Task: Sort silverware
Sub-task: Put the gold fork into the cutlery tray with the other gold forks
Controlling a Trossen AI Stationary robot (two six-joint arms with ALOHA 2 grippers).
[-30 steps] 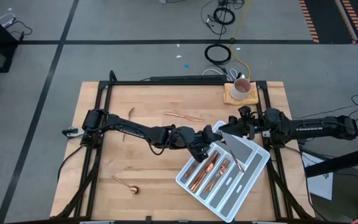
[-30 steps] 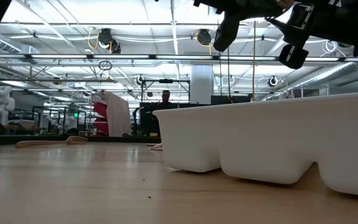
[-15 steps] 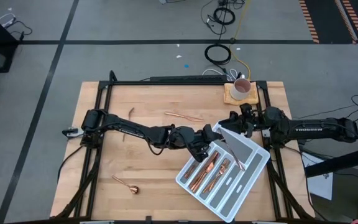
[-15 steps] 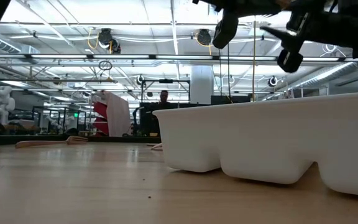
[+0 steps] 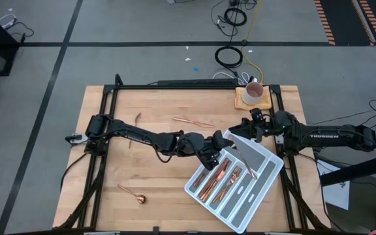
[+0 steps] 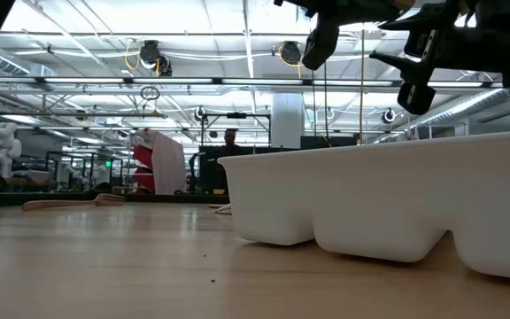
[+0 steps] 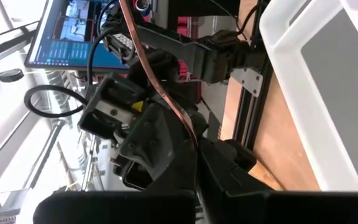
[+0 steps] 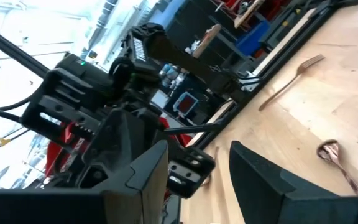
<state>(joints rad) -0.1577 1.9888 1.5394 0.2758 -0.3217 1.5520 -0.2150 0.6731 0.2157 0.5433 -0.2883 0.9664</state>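
The left gripper (image 5: 222, 142) was found clamped on a copper utensil (image 7: 157, 87) above the tray (image 5: 266, 171) edge. The right gripper (image 5: 252, 125) was observed just beside it, fingers parted, nothing held.

the high camera looks straight down on the whole counter (image 5: 155, 104) from well above. the low camera sits at counter height, close against the divided cutlery tray (image 6: 388, 199), facing level into the room. each wrist camera rides just behind its own tool, looking forward past it. the high, low and left wrist views share the tray, beneath both tools.
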